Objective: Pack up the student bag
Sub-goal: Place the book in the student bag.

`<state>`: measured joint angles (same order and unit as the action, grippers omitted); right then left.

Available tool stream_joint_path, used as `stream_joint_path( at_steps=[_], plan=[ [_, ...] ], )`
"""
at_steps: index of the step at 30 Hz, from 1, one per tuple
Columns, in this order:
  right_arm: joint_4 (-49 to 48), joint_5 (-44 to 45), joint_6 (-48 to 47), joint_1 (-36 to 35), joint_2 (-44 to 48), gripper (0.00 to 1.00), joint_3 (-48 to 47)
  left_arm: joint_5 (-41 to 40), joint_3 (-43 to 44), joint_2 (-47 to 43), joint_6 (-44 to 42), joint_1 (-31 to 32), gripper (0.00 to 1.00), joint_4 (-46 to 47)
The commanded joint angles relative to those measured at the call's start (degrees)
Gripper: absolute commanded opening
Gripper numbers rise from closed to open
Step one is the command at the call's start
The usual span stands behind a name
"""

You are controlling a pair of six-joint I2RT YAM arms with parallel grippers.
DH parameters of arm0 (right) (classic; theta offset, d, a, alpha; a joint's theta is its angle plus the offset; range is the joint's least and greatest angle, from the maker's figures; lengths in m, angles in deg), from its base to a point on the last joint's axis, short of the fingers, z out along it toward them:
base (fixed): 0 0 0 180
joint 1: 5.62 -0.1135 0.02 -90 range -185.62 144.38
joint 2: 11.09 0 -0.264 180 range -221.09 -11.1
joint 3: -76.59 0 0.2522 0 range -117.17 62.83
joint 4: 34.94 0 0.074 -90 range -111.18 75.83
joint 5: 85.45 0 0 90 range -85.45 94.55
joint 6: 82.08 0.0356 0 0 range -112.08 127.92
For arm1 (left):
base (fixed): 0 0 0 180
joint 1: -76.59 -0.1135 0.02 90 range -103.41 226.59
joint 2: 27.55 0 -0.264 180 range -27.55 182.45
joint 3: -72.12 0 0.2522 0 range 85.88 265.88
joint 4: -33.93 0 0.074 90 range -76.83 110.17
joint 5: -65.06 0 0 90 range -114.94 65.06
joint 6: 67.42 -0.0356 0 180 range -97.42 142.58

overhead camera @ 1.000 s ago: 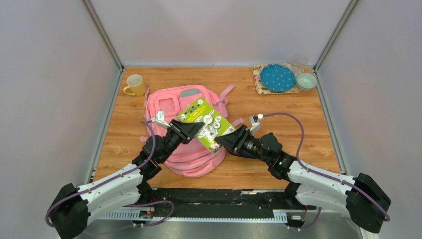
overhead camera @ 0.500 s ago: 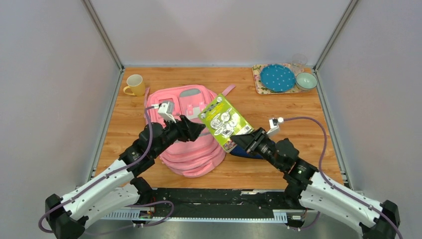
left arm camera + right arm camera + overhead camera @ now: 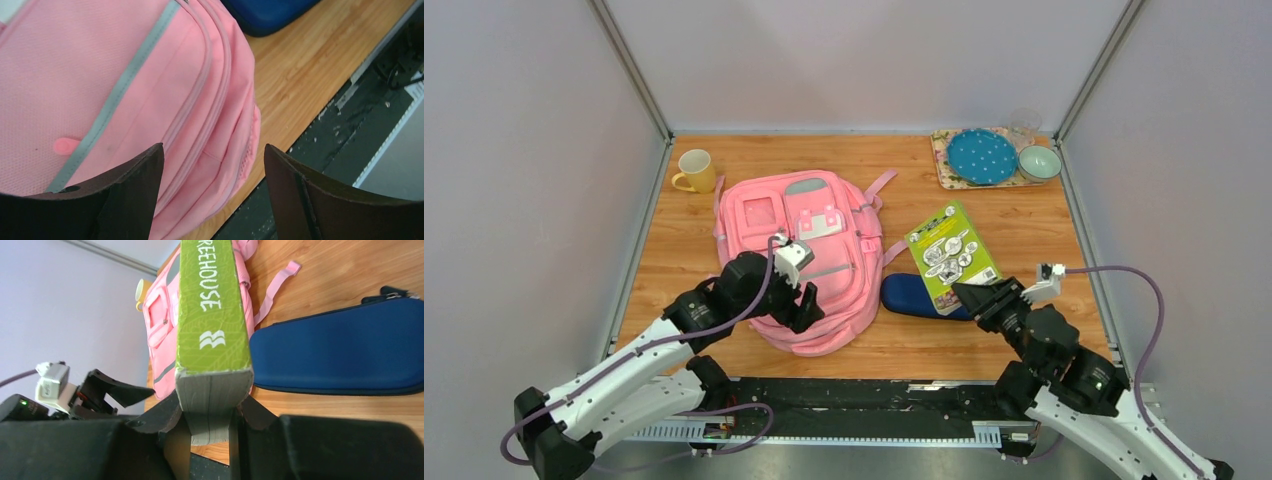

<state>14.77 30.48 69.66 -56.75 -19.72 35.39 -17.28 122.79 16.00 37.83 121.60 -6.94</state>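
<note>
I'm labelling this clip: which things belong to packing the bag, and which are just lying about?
Job: student bag; green book in right end effector; navy pouch, probably.
Lying about: yellow mug; tray with plate, bowl, glass.

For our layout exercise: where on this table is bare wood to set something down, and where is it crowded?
Free: wood left of the student bag, below the yellow mug; wood between bag and tray. Crowded: bag, blue pouch, book.

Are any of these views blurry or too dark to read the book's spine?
Top external: evenly lit, sharp. Right wrist: the book spine lettering is legible; the right gripper is near-black. Left wrist: the student bag is crisp, the left gripper dark.
</note>
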Motion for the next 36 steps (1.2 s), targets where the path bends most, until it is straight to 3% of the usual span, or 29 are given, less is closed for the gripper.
stream_joint_path(
  at_steps=[1, 8, 22, 24, 28, 36],
  plan=[
    [3.8, 6.3, -0.8, 0.0, 3.8, 0.0, -6.0, 7.1, 1.0, 1.3, -6.9, 2.4, 0.8, -4.4],
    [5.3, 5.8, -0.7, 0.0, 4.0, 0.0, -7.6, 4.9, 0.4, 6.2, -9.0, 7.9, 0.82, -5.4],
    [0.8, 2.0, -0.2, 0.0, 1.6, 0.0, -5.4, -0.5, -2.7, 8.2, -8.8, 8.6, 0.8, -2.9],
    [0.7, 1.8, -0.2, 0.0, 1.5, 0.0, -5.3, -1.1, -3.1, 8.2, -8.8, 8.6, 0.77, -2.3],
    [0.6, 1.4, -0.1, 0.0, 1.5, 0.0, -5.3, -1.5, -3.4, 8.3, -8.6, 8.6, 0.57, -1.5],
    [1.1, 0.3, 0.4, 0.0, 2.2, 0.0, -4.9, -2.2, -3.5, 9.1, -7.8, 8.6, 0.01, -0.7]
  ],
)
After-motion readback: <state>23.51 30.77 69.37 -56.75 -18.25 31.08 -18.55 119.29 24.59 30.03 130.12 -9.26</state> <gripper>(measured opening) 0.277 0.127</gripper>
